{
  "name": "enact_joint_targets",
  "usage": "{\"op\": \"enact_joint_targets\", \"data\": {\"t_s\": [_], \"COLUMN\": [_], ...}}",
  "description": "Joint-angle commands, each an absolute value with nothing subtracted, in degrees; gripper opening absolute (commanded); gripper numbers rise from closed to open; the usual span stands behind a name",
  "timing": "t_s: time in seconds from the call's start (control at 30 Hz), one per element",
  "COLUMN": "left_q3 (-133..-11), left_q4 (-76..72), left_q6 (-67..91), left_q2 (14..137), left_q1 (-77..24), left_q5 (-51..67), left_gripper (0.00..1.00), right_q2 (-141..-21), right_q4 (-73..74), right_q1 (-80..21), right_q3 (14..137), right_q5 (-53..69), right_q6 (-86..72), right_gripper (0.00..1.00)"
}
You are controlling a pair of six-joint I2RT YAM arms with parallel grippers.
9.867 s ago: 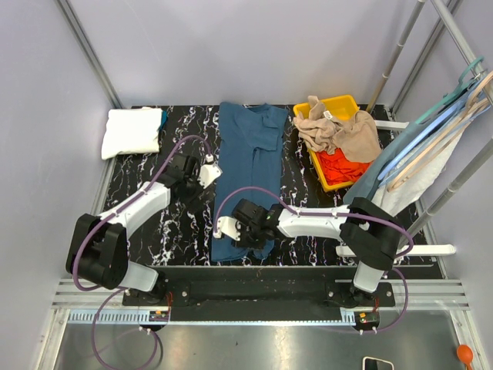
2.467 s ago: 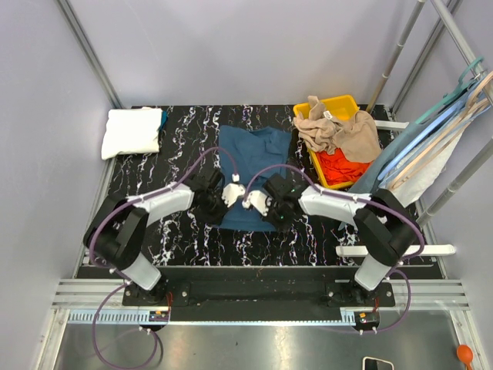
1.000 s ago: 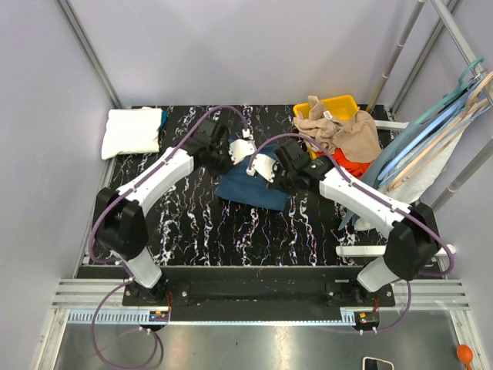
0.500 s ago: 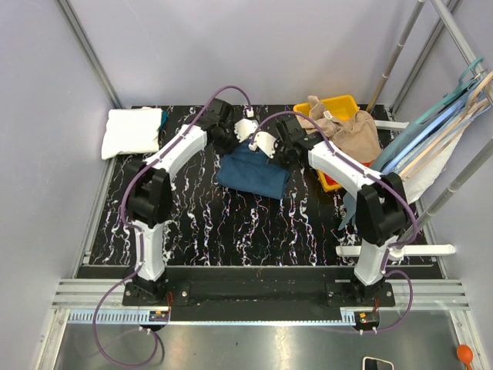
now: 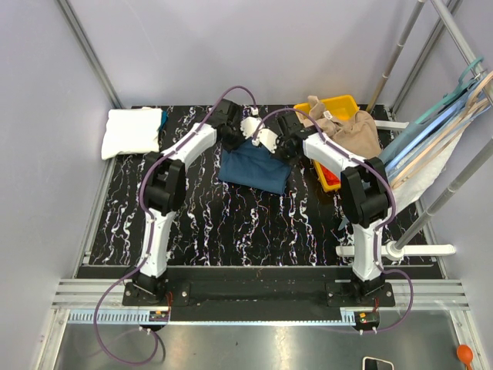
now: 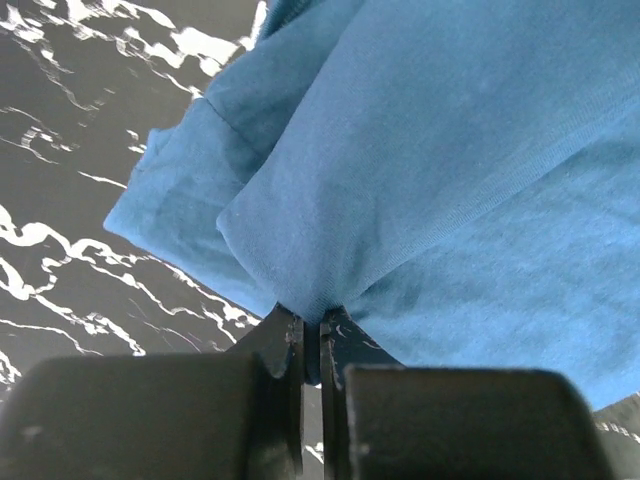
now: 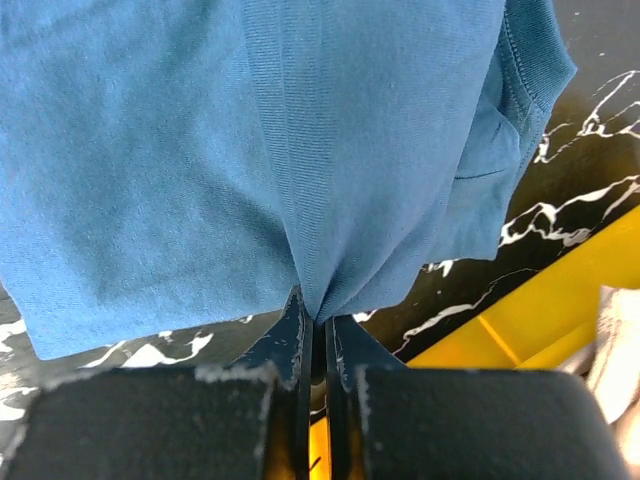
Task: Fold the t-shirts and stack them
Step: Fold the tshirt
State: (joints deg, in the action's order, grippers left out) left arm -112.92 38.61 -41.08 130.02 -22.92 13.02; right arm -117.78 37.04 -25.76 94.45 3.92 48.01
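Left jaws and right jaws are each clamped shut on the teal t-shirt (image 5: 254,169). Lower both level so it lands square on the counter (image 5: 192,223).

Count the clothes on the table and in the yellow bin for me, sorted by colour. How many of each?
Dark blue tee: 1
White folded tee: 1
Tan cloth, heaped in the yellow bin: at least 1, too bunched to separate
Red-orange cloth, in the bin: 1
Total: at least 4
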Motion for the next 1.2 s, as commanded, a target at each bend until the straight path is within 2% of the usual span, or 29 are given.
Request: {"op": "enact_joint_targets", "data": {"t_s": [0.0, 0.1, 0.13, 0.17, 0.27, 0.47, 0.7, 0.93, 1.13, 1.17], "left_q3": [-116.02, -115.75, -115.66, -115.66, -114.96, -112.85, -113.47, -114.43, -114.61, -114.44], "left_q4": [30.07, 27.96, 27.69, 27.34, 25.67, 19.87, 15.30, 12.05, 7.30, 6.25], "left_q6": [-39.82, -38.85, -38.59, -38.24, -38.23, -37.97, -37.70, -36.74, -34.10, -33.58], "left_q2": [130.69, 131.13, 131.39, 131.48, 131.92, 132.36, 133.77, 135.26, 135.26, 134.83], "left_q1": [-21.80, -21.80, -21.80, -21.80, -21.97, -22.50, -23.11, -23.64, -23.64, -23.64], "left_q5": [9.06, 7.74, 7.04, 6.68, 4.58, -1.48, -4.83, -6.50, -9.40, -9.75], "left_gripper": [0.09, 0.18, 0.21, 0.24, 0.27, 0.30, 0.33, 0.47, 0.66, 0.75], "right_q2": [-119.18, -120.49, -121.28, -121.64, -122.69, -124.54, -127.09, -127.26, -127.00, -126.91], "right_q4": [36.83, 36.04, 36.04, 35.77, 34.90, 32.87, 32.70, 32.78, 32.70, 32.87], "right_q1": [-24.08, -23.91, -23.91, -23.91, -23.82, -23.64, -23.47, -23.47, -23.55, -23.47], "right_q3": [98.00, 98.79, 99.31, 99.58, 100.19, 101.51, 105.46, 105.82, 104.94, 104.68], "right_q5": [2.46, 1.41, 0.71, 0.53, -0.78, -3.34, -5.27, -5.71, -6.15, -6.33], "right_q6": [49.22, 49.22, 49.22, 49.22, 49.22, 49.83, 50.01, 49.66, 49.57, 49.66], "right_gripper": [0.00, 0.05, 0.14, 0.17, 0.32, 0.47, 0.49, 0.49, 0.49, 0.49]}}
